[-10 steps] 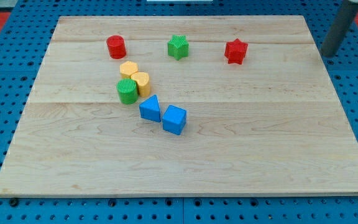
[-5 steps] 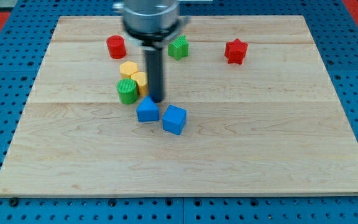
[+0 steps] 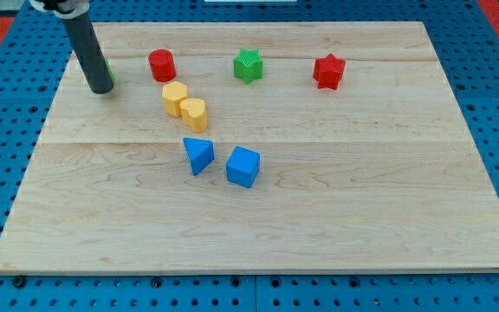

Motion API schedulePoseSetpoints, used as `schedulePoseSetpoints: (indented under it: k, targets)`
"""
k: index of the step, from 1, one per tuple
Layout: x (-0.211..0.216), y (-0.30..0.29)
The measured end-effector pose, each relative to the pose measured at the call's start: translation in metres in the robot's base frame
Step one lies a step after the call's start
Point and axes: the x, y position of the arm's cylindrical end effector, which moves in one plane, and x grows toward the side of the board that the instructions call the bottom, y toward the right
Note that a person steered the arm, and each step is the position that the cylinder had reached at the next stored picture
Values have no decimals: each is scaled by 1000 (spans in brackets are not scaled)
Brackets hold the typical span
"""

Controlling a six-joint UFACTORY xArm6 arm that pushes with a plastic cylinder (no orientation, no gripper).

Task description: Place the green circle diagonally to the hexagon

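My tip (image 3: 100,89) rests on the board near its upper left corner. The green circle (image 3: 110,71) is almost wholly hidden behind the rod; only a green sliver shows at the rod's right edge. The yellow hexagon (image 3: 175,95) lies to the right of the tip, below the red cylinder (image 3: 161,65). A second yellow block (image 3: 194,113) touches the hexagon at its lower right.
A blue triangle (image 3: 198,155) and a blue cube (image 3: 243,166) lie near the board's middle. A green star (image 3: 248,66) and a red star (image 3: 328,71) lie along the top. The wooden board (image 3: 362,199) sits on a blue pegboard.
The rod swept from the middle of the board to the upper left. The green circle left its place beside the yellow blocks and went with it. The blue triangle turned and shifted slightly.
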Motion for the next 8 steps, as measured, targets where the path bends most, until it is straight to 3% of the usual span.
schedulePoseSetpoints:
  k: [8]
  targets:
    - [28, -5]
